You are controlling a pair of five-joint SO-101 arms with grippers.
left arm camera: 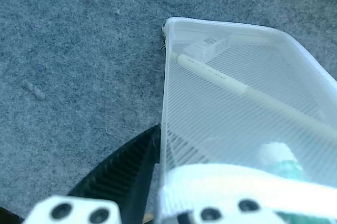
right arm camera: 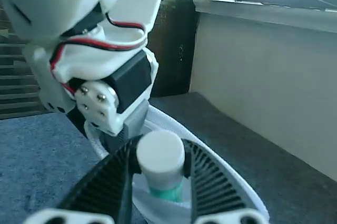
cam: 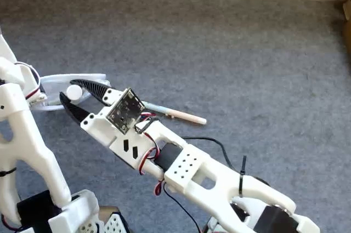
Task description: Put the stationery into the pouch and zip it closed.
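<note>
The left gripper [left arm camera: 158, 150] clamps one edge of the translucent white mesh pouch [left arm camera: 210, 113], which lies near the left edge of the grey felt-covered table [cam: 247, 52]. The right gripper [cam: 68, 90] grips a white-capped teal glue stick [right arm camera: 160, 155] at the pouch's mouth. A slim white pen [left arm camera: 226, 81] lies inside the pouch and a pale pencil [cam: 178, 114] on the table beside the right arm. To the right is bare felt, with a beige wall [right arm camera: 263, 76] behind.

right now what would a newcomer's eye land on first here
First, the right gripper pinching a white-capped glue stick just above the open mouth of the mesh pouch, which the left gripper holds at the left of the high view. Next, a pen lying on the grey carpet beside the right arm.
</note>
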